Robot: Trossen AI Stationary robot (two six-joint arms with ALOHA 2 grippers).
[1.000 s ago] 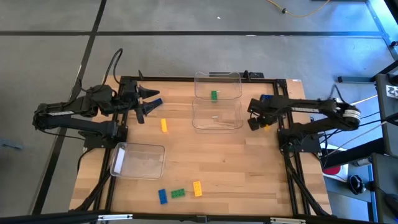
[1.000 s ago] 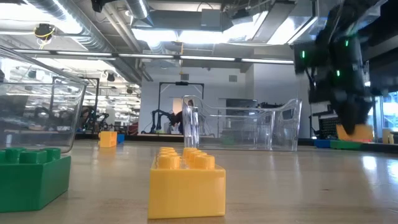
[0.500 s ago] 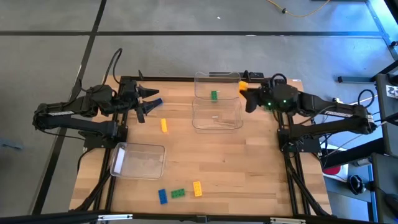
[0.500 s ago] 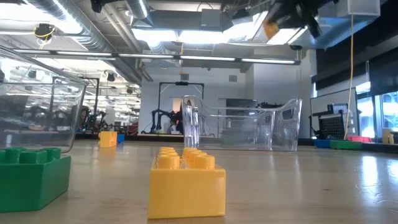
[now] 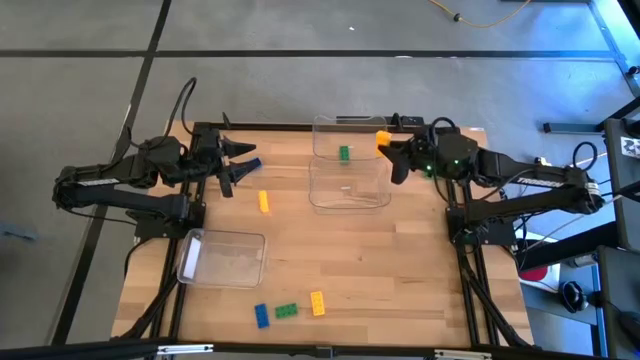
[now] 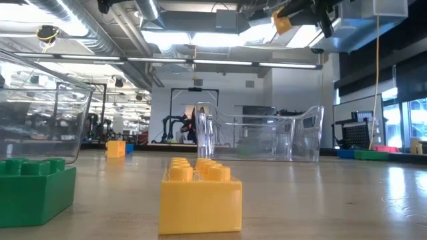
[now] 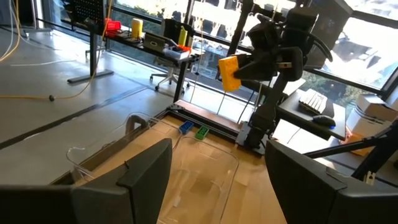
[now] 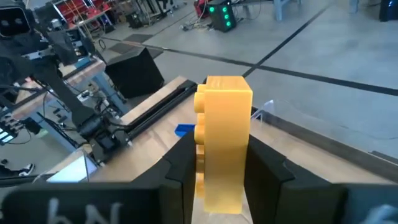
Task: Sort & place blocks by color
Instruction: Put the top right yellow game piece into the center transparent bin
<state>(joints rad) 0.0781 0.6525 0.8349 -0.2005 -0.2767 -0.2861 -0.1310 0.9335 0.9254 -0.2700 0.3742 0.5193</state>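
Observation:
My right gripper (image 5: 390,155) is shut on a yellow-orange block (image 5: 381,138), high above the right rim of the far clear bin (image 5: 350,130). A green block (image 5: 344,153) lies in that bin. A second clear bin (image 5: 348,185) stands just nearer. My left gripper (image 5: 240,172) hovers open at the far left and holds nothing. One yellow block (image 5: 263,201) lies near it. Blue (image 5: 261,315), green (image 5: 287,311) and yellow (image 5: 317,304) blocks lie by the near edge. A blue block (image 7: 186,127) and a green one (image 7: 201,132) lie by the right arm's base. My right gripper pinches the yellow-orange block between its two fingers (image 8: 180,168), one on the studded face (image 8: 200,134) and one on the opposite face. The fingers reach nearly level from the table's right. The block stands on end, sticks out past the fingertips and hangs clear of table and bins.
A third clear bin (image 5: 222,258) lies at the near left. Bare wood lies in the middle of the table (image 5: 360,260). The arms' frames run along the left and right edges.
My right gripper has risen from the table by the right edge with the yellow-orange block. It has tipped from pointing down to nearly level. It has gone toward the far edge and left, up to the far bin's right rim. The block is lifted clear.

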